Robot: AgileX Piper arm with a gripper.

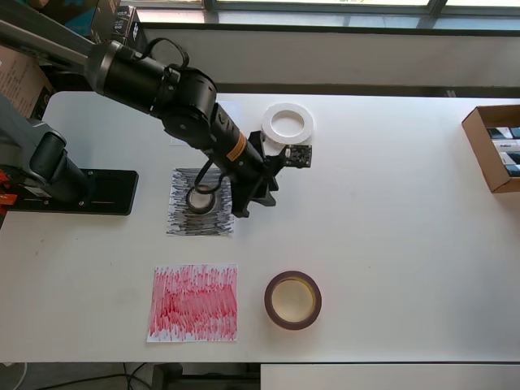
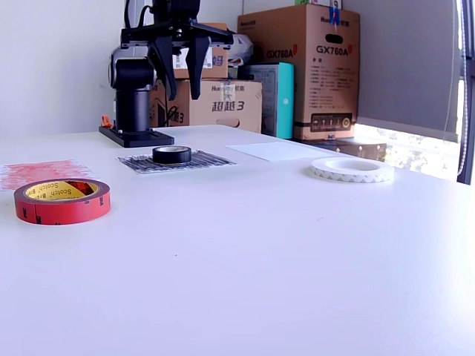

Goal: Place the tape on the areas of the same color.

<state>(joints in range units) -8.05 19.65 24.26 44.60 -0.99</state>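
The small black roll [image 1: 201,199] [image 2: 171,154] lies on the black-scribble sheet [image 1: 183,223] [image 2: 208,160]. My gripper [image 1: 256,203] [image 2: 183,93] hangs open and empty above the bare table to the overhead view's right of that sheet, clear of the roll. The white ring [image 1: 288,123] [image 2: 350,169] lies flat on the bare table, beside the plain white sheet [image 2: 278,150], which the overhead view hardly shows under my arm. The red-brown roll [image 1: 292,300] [image 2: 62,200] with a yellowish core lies on the bare table to the overhead view's right of the red-scribble sheet [image 1: 193,302] [image 2: 41,173].
An open cardboard box [image 1: 494,148] sits at the overhead view's right table edge. My arm's black base plate [image 1: 89,192] [image 2: 137,136] stands at the overhead view's left. Stacked cardboard boxes [image 2: 297,67] stand behind the table.
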